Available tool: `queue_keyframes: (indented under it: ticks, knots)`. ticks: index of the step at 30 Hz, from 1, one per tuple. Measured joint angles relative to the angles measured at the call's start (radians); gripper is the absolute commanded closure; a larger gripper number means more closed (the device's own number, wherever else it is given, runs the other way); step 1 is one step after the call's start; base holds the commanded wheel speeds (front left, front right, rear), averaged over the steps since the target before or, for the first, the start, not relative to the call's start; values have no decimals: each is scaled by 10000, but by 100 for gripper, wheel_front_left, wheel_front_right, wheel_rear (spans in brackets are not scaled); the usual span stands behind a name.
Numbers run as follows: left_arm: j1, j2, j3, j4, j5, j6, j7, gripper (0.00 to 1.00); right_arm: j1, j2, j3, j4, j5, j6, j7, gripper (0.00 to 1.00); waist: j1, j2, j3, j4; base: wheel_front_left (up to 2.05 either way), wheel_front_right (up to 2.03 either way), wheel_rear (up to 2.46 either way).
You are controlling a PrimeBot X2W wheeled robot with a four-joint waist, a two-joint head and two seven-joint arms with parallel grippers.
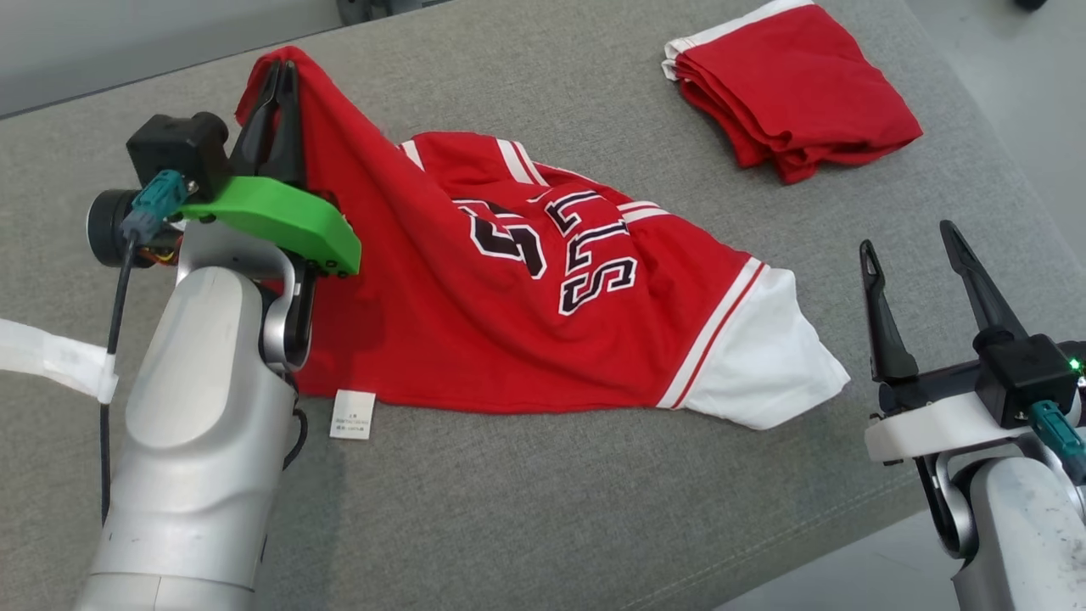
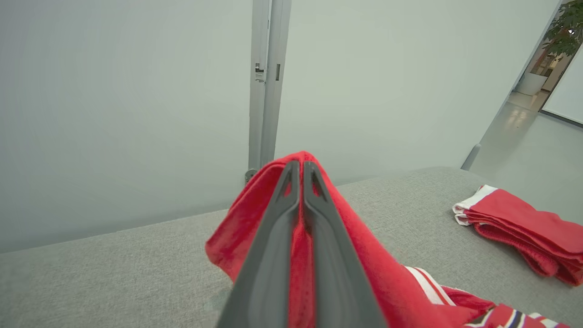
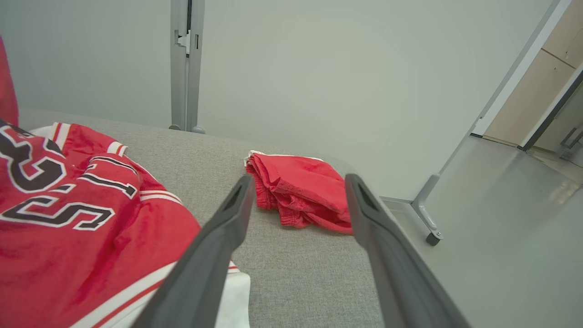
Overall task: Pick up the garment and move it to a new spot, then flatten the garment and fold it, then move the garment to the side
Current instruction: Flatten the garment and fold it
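The left forearm point(image 1: 195, 407) is a smooth silver-grey shell with a bright green bracket point(image 1: 280, 221), a black camera block point(image 1: 178, 148), a teal plug point(image 1: 153, 199) and a black cable point(image 1: 114, 322) bound in what may be white tape point(image 1: 51, 356). The right forearm point(image 1: 1027, 526) has a white bracket point(image 1: 925, 433), a black box point(image 1: 1022, 378) with a green light point(image 1: 1076, 366), and a second teal plug point(image 1: 1060, 428). The left gripper point(image 1: 284, 72) and right gripper point(image 1: 906, 238) each have two long, dark, tapering fingers.

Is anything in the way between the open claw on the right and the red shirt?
No, nothing visible. Just bare grey table lies between the right gripper and the jersey. The folded red garment sits farther back, off that path.
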Motion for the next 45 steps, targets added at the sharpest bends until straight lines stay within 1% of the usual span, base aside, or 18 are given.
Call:
queue_keyframes:
  ticks: [1, 2, 3, 4, 10, 14, 18, 24, 30, 33, 38, 45]
  knots:
    - [-117, -23, -33, 169, 4, 6, 35, 100, -49, 36, 31, 17, 0, 0, 2, 0, 0, 0, 65, -54, 0, 0, 0]
    - [-218, -33, -73, 368, 23, 19, 92, 97, -99, 79, 71, 31, 10, 0, 0, 0, 0, 0, 133, -110, 0, 0, 0]
    - [-305, -27, -134, 558, 105, 48, 88, 71, -144, 128, 96, 46, 17, 0, 2, 0, 0, 0, 203, -168, 0, 0, 0]
    - [-394, -4, -184, 773, 169, 81, 59, 0, -179, 171, 128, 67, 27, 0, 0, 0, 0, 0, 282, -229, 0, 0, 0]
    - [-587, 44, -142, 1515, 163, 90, -493, 0, -271, 297, -54, 119, 67, 0, 0, 0, 0, 0, 638, -408, 0, 0, 0]
    - [-435, 123, -35, 1574, 54, 63, -719, 0, -231, 368, -228, 107, 54, 0, 2, 0, 1, 0, 622, -259, 0, 0, 0]
    - [378, 69, -77, 1354, -123, -67, -796, 0, -81, 407, -282, 86, 50, 0, 2, 0, 1, 0, 476, 38, 0, 0, 0]
    - [2046, -92, -178, 385, -431, -128, -882, 0, 92, 537, -407, -67, 50, 0, 2, 0, 1, 0, 31, 652, 0, 0, 0]
    - [3946, -161, -23, -1051, -648, 90, -980, 0, 344, 715, -222, -240, 71, 0, 2, 0, 1, 0, -561, 1088, 0, 0, 0]
    - [4850, -207, 69, -1647, -704, 209, -1011, 0, 402, 771, 31, -163, 142, 0, 0, 0, 1, 0, -870, 1260, 0, 0, 0]
    - [5875, -265, 242, -2637, -644, 433, -1024, 0, 572, 863, 322, 33, 307, 0, 0, 0, 1, 0, -1324, 1545, 0, 0, 0]
    - [7257, -380, 405, -3584, -454, 531, -1026, 0, 857, 988, 437, 290, 510, 0, 2, 0, 0, 0, -1924, 1909, 0, 0, 0]
